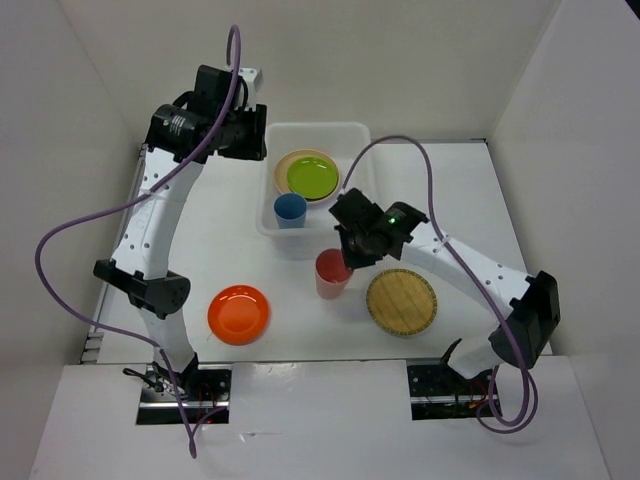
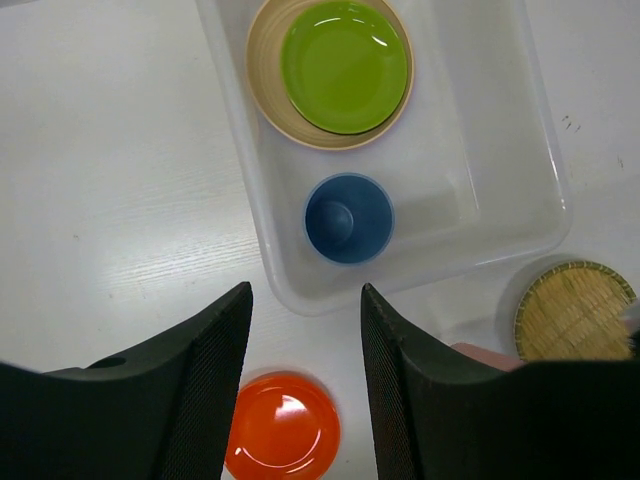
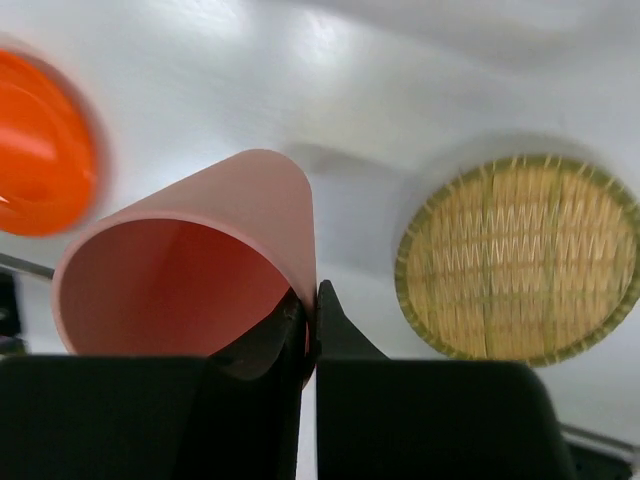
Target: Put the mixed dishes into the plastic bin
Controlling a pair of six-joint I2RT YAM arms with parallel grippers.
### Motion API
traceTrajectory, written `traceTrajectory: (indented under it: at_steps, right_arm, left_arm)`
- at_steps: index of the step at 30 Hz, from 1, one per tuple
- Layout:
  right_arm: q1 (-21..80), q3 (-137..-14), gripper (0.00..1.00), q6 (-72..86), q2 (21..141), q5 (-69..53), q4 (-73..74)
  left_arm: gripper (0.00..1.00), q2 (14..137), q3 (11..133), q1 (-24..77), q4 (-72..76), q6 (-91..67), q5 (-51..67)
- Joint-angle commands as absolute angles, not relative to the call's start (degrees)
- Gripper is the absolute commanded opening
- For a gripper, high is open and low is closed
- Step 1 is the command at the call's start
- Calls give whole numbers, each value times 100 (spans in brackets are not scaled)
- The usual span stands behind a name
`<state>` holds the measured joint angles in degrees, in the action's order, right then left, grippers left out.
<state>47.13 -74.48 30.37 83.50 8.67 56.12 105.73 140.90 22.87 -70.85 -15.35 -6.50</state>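
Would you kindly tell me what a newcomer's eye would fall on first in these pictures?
The right gripper pinches the wall of the pink-red cup, beside the near edge of the plastic bin. Next come the lime green plate and blue cup inside the bin, and the orange plate and woven disc on the table.

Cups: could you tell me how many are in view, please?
2. The blue plastic cup stands inside the white translucent plastic bin; the pink-red cup is just outside it, its wall pinched by the right gripper. None seems hidden.
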Motion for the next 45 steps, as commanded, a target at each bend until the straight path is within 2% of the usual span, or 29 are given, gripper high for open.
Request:
traceTrajectory:
  at_steps: [1, 7, 13, 18, 30, 37, 40, 45]
  right_arm:
    - [4703, -8602, 0, 2814, 8349, 1327, 6002]
    - [4001, -10219, 0, 2426, 8884, 1380, 6003]
    - [3288, -11029, 0, 2101, 9753, 1283, 5704]
    - [2839, -11161, 0, 1899, 10335, 993, 5344]
    - [2733, -10855, 0, 1898, 11284, 888, 4799]
    - [2681, -10573, 0, 1898, 11408, 888, 4694]
    - [2681, -10459, 2, 1898, 11461, 888, 4693]
    - [2681, -10284, 19, 1898, 11461, 888, 4693]
  left_arm:
    - [55, 10319, 14019, 2215, -7049, -1556, -492]
    - [55, 10205, 13835, 2215, -7049, -1556, -439]
    - [55, 10099, 13702, 2215, -7049, -1503, -379]
    - [55, 9923, 13518, 2215, -6996, -1503, -378]
    - [55, 9335, 12885, 2162, -6838, -1555, -378]
    - [55, 9070, 12648, 2162, -6636, -1556, 438]
    - [55, 8886, 12516, 2162, -6478, -1556, 992]
    - [55, 8824, 12253, 2162, -6302, -1556, 1055]
